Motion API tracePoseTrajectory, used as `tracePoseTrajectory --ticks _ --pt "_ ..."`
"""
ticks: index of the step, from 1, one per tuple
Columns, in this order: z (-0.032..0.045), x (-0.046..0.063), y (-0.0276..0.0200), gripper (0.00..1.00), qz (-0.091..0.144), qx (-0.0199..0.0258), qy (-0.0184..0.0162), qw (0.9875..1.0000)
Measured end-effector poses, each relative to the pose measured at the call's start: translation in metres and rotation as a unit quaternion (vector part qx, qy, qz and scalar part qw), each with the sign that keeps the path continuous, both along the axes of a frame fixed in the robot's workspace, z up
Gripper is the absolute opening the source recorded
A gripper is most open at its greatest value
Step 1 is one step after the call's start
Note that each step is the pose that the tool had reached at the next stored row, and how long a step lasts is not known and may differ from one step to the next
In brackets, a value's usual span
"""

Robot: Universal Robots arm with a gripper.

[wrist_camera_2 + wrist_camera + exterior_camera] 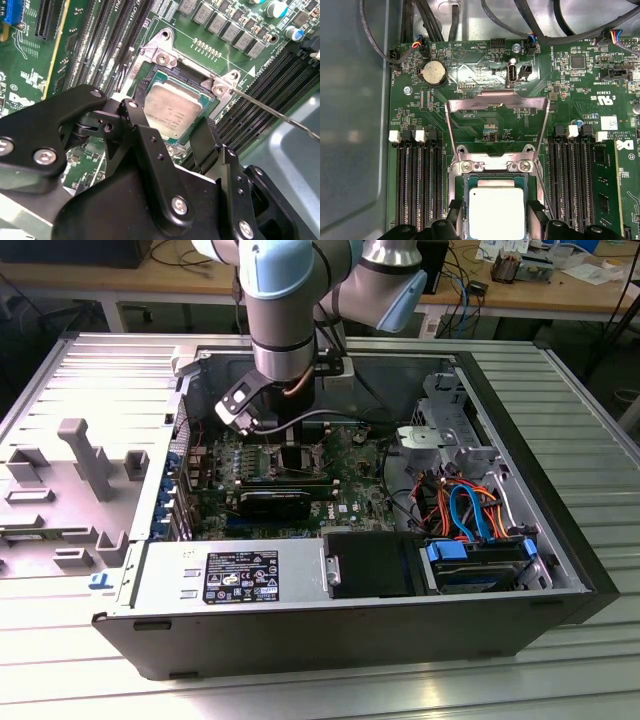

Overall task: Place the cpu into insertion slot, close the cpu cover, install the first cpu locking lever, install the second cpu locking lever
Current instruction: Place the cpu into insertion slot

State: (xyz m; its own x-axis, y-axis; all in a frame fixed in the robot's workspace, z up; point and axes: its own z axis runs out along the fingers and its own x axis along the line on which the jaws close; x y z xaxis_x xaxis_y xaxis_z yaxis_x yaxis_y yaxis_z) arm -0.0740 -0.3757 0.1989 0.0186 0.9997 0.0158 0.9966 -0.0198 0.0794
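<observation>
In the exterior view: reaches with the arm [285,320] down into an open computer case [350,635] lying on its side, with the gripper [297,443] low over the middle of the green motherboard [350,495].

In the second wrist view: clamps the cpu [172,112] with black fingers [202,145] set against two opposite edges. Holds it flat inside the insertion slot [159,52], dull silver top upward. Shows a thin metal lever [270,109] slanting away from one corner of the slot.

In the first wrist view: keeps the cpu level in the slot, one finger at either edge. Shows the cpu cover [497,101] swung up and open beyond the slot, hinged at the slot's rim. Shows long black memory slots [417,185] on both sides and a round coin battery [434,74] beyond the cover.
</observation>
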Motion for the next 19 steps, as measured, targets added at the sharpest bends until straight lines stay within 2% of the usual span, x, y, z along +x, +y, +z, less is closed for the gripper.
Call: tracePoseTrajectory --ticks 6,7,8,9,11,12,13,19 --pt "-0.0015 0.0001 0.0007 0.62 0.000 -0.0003 0.0004 1.0000" --pt "-0.0016 0.0012 0.0007 0.62 0.000 -0.0001 0.0034 1.0000" --pt "-0.0015 0.0032 0.0007 0.62 0.000 -0.0002 0.0098 1.0000" --pt "-0.0015 0.0045 0.0007 0.62 0.000 -0.0002 0.0133 0.9999" --pt "-0.0015 0.0066 0.0007 0.62 0.000 -0.0002 0.0181 0.9998" --pt "-0.0015 0.0083 0.0007 0.62 0.000 -0.0002 0.0220 0.9998" --pt "-0.0015 0.0090 0.0006 0.62 0.000 -0.0002 0.0236 0.9997" --pt "-0.0015 0.0091 0.0007 0.62 0.000 -0.0002 0.0240 0.9997"
